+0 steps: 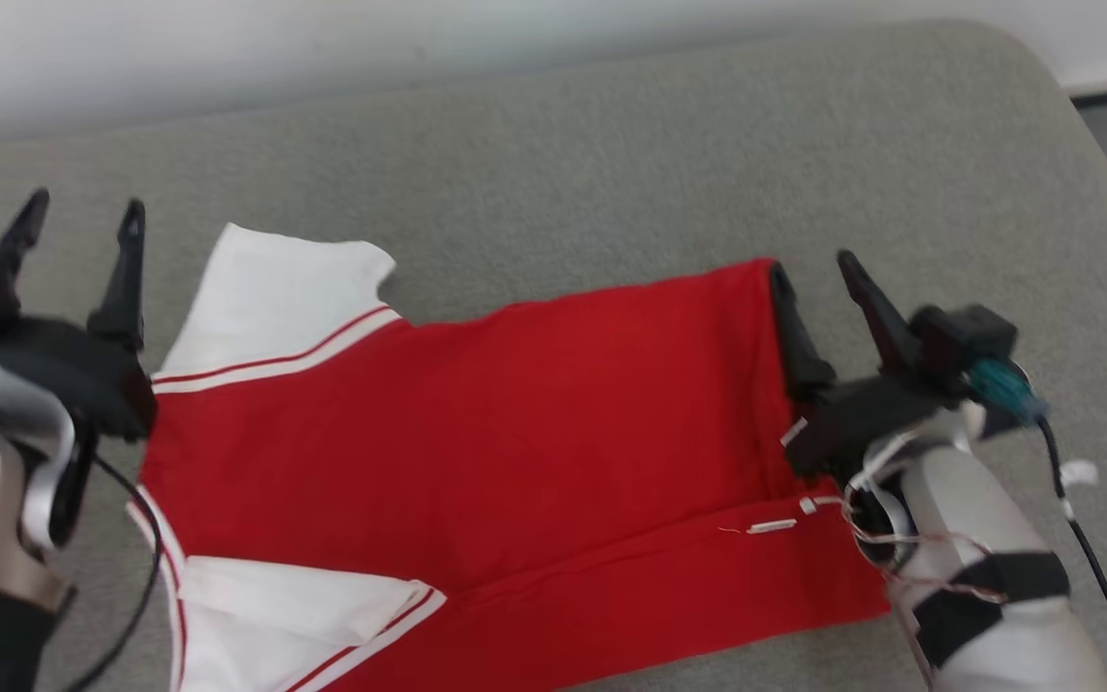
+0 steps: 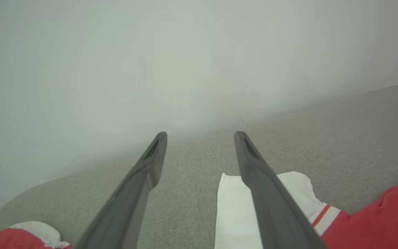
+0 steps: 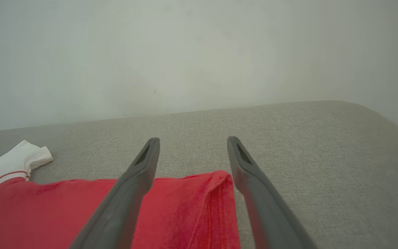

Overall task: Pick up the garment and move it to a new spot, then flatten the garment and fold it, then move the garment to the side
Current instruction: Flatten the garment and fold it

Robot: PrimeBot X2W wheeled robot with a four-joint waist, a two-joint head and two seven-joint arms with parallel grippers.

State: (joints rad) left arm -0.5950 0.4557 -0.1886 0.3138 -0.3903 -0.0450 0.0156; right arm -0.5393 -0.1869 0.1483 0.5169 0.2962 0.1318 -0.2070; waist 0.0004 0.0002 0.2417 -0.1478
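Folding is looking like the step in hand: the red knit garment with white, red-striped sleeves [image 1: 515,413] is lying flat across the middle of the grey woven cushion [image 1: 611,144], its near long edge seeming already turned in along a crease. The left gripper with two long dark fingers [image 1: 83,204] is hovering with its jaws spread wide and holding nothing, just beside the far white sleeve [image 1: 275,288]; in the left wrist view one finger is crossing over that sleeve. The right gripper [image 1: 813,264] is likewise standing wide apart and empty, straddling the far corner of the red hem [image 1: 770,317]; whether a finger is touching the cloth I cannot tell. To do this well, both arms should be coming down together, each pinching the full thickness of the far edge, shoulder on the left and hem corner on the right, then lifting low and carrying it toward the near side at matching pace, keeping the cloth taut so no wrinkle is getting trapped.
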